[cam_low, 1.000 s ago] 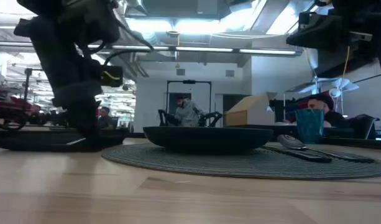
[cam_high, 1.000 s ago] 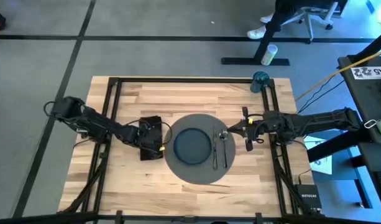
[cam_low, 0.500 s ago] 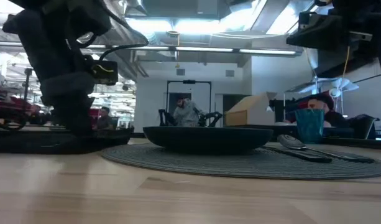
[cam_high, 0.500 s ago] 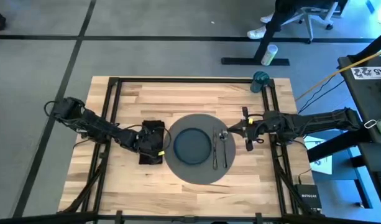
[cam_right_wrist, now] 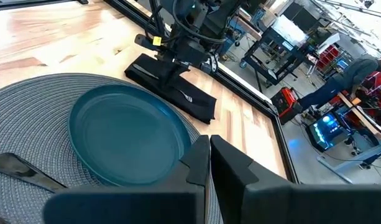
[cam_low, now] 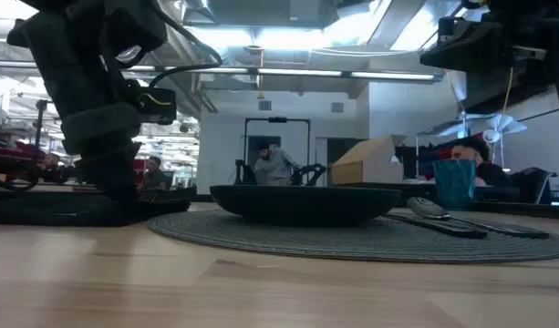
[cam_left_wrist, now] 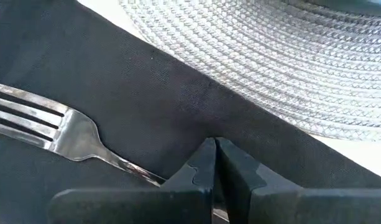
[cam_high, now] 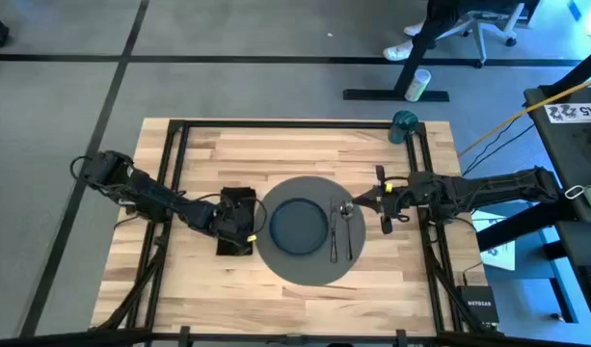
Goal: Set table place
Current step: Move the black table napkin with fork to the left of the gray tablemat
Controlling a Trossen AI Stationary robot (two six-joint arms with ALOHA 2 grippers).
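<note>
On the pale wooden table [cam_high: 295,145], the large round dark-grey woven placemat [cam_high: 305,268] lies centred; thin and limp, it is best pinched at its rim. Both grippers, left gripper [cam_left_wrist: 215,163] over the black napkin [cam_high: 235,218] and right gripper [cam_right_wrist: 209,155], are pressed closed, empty.

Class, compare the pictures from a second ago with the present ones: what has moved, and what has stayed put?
The left gripper pushed the black napkin slightly toward the table's front edge, fingers shut. The fork lies on the napkin. The plate, spoon and right gripper stayed put.

Plate [cam_high: 298,226] centred on placemat [cam_high: 305,268], napkin [cam_high: 235,214] left, spoon [cam_high: 347,229] right.
</note>
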